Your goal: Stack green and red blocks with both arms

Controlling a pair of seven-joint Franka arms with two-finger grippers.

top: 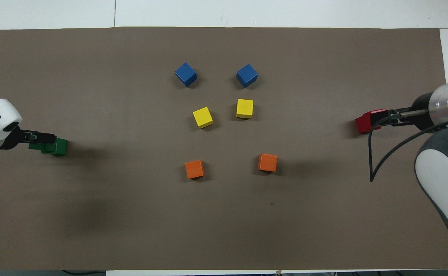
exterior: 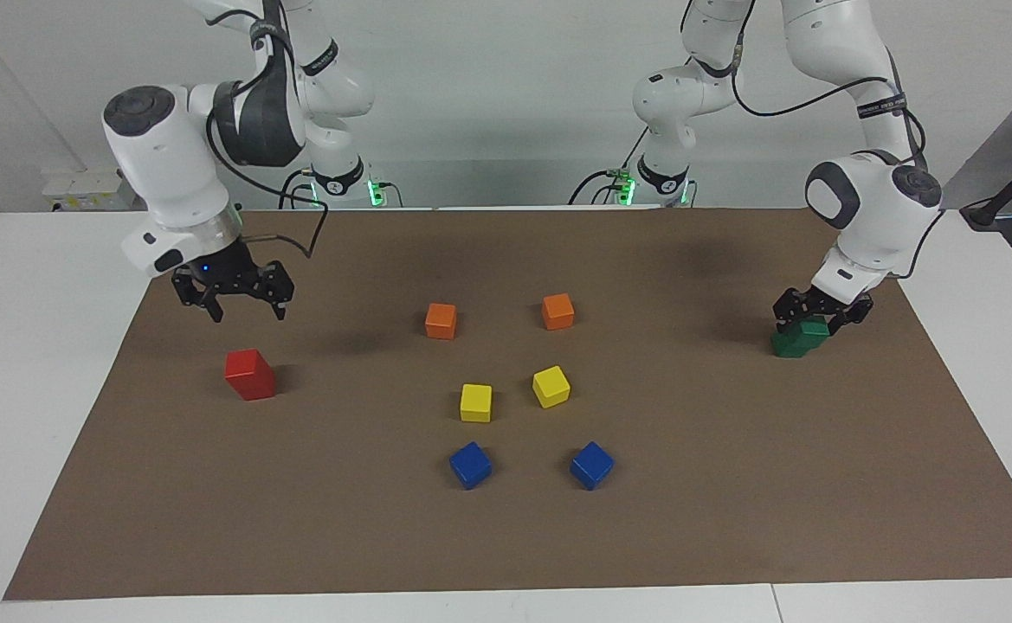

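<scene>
Two dark green blocks sit at the left arm's end of the mat, the upper green block (exterior: 814, 329) resting skewed on the lower green block (exterior: 788, 344). They also show in the overhead view (top: 58, 147). My left gripper (exterior: 821, 313) is down at the upper green block. At the right arm's end stands a red shape (exterior: 250, 374), taller than the other cubes, which looks like one red block on another. It also shows in the overhead view (top: 365, 122). My right gripper (exterior: 246, 310) is open and empty, raised above the mat just beside the red blocks.
Two orange cubes (exterior: 441, 320) (exterior: 557, 311), two yellow cubes (exterior: 475, 402) (exterior: 551, 386) and two blue cubes (exterior: 470, 465) (exterior: 591, 465) lie in pairs mid-mat. The brown mat (exterior: 731, 519) covers the white table.
</scene>
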